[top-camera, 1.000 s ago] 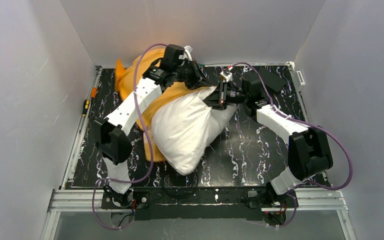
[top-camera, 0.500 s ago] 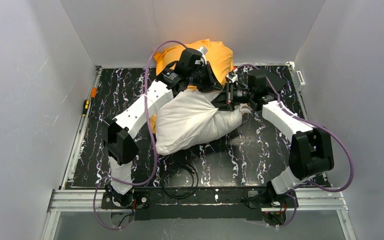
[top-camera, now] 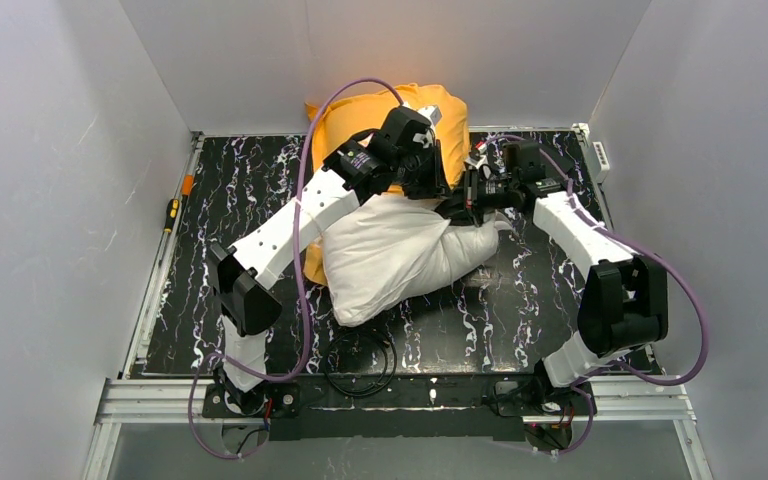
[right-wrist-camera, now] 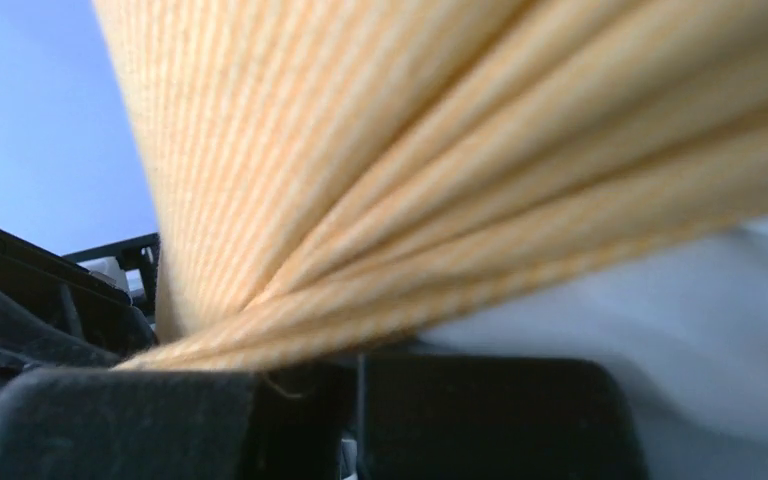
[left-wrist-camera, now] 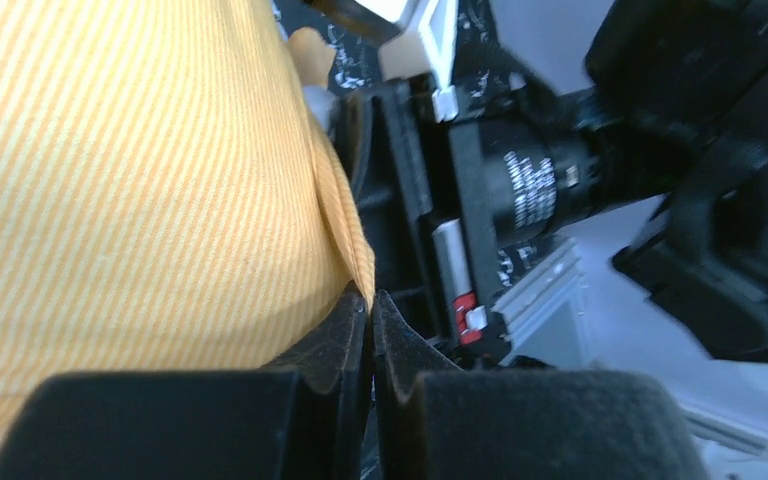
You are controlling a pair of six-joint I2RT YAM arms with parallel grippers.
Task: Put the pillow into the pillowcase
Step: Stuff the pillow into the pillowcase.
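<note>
The off-white pillow (top-camera: 400, 255) lies mid-table, its far end under both grippers. The orange pillowcase (top-camera: 380, 110) is lifted up behind it against the back wall, and a strip of it shows at the pillow's left side. My left gripper (top-camera: 430, 172) is shut on the pillowcase's edge; in the left wrist view the striped orange cloth (left-wrist-camera: 140, 180) runs down into the closed tips of that gripper (left-wrist-camera: 370, 300). My right gripper (top-camera: 468, 195) is close beside it. In the right wrist view bunched orange folds (right-wrist-camera: 410, 150) converge into that gripper (right-wrist-camera: 355, 365), which is shut on them.
A black cable loop (top-camera: 360, 350) lies on the marbled black table (top-camera: 520, 300) near the arm bases. A screwdriver (top-camera: 172, 212) rests along the left rail. A white power strip (top-camera: 600, 155) sits at the back right corner. White walls close in on three sides.
Both grippers have moved right, carrying the pillowcase from the back left to the back centre. The pillow has swung round and shifted right with them.
</note>
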